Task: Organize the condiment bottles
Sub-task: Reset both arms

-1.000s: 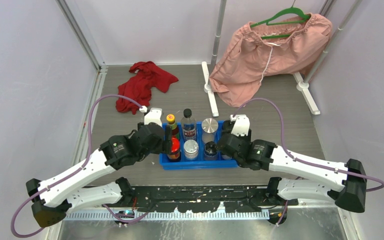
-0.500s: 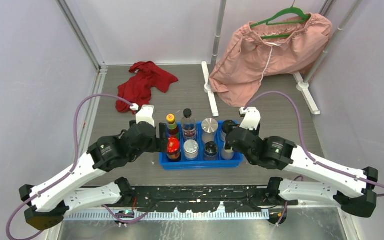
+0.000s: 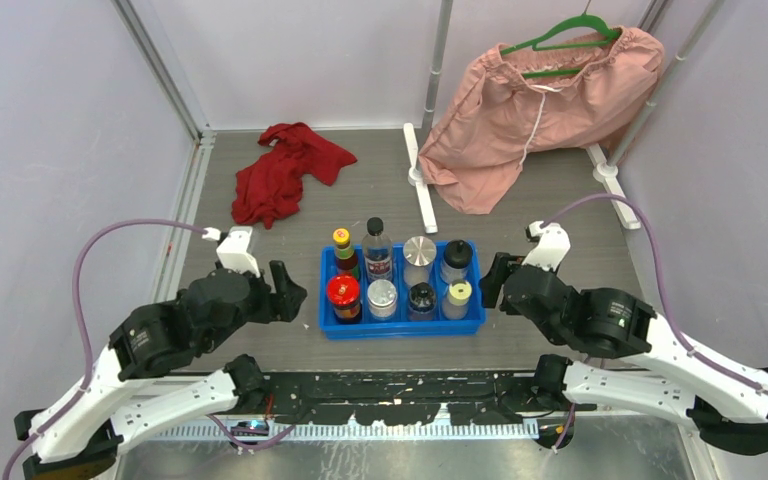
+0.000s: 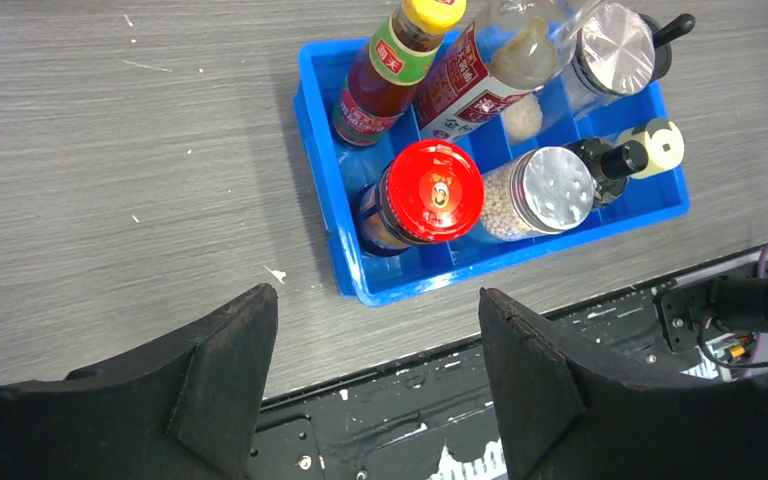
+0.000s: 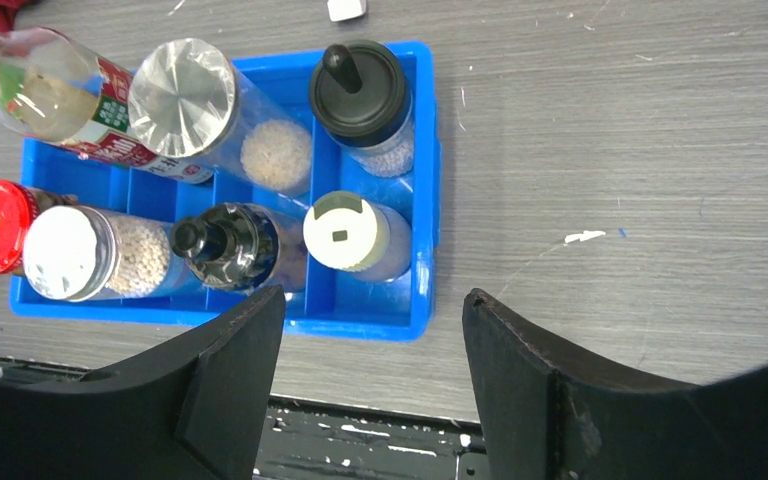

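Left fingers (image 4: 215, 385): two matte black wedges, spread wide, nothing between them.
Right fingers (image 5: 228, 375): two more black wedges, likewise apart and gripping nothing.
Desk (image 3: 498, 227): grey wood-grain surface, flecked with white scuffs.
Blue plastic tray (image 3: 400, 329): one, glossy and rectangular, with eight cells in two rows. It lies between the two pairs of fingers, touching neither.
Condiment bottles (image 3: 376, 255): eight, upright, one per cell, all in the tray.
Row nearer the fingers: red-capped glass jar (image 4: 430, 195), clear silver-topped shaker (image 4: 550, 185), dark black-capped bottle (image 5: 230, 245), beige flip-top bottle (image 5: 345, 230).
Row beyond: yellow-capped sauce bottle (image 4: 380, 75), clear red-labelled bottle (image 4: 470, 80), silver-lidded jar (image 5: 182, 95), black-topped grinder (image 5: 360, 90).
Past the tray: one crumpled red cloth (image 3: 285, 170) and one pink garment (image 3: 530, 110) on a green hanger (image 3: 560, 35).
Room: pale lilac walls (image 3: 60, 120), metal posts (image 3: 438, 60).
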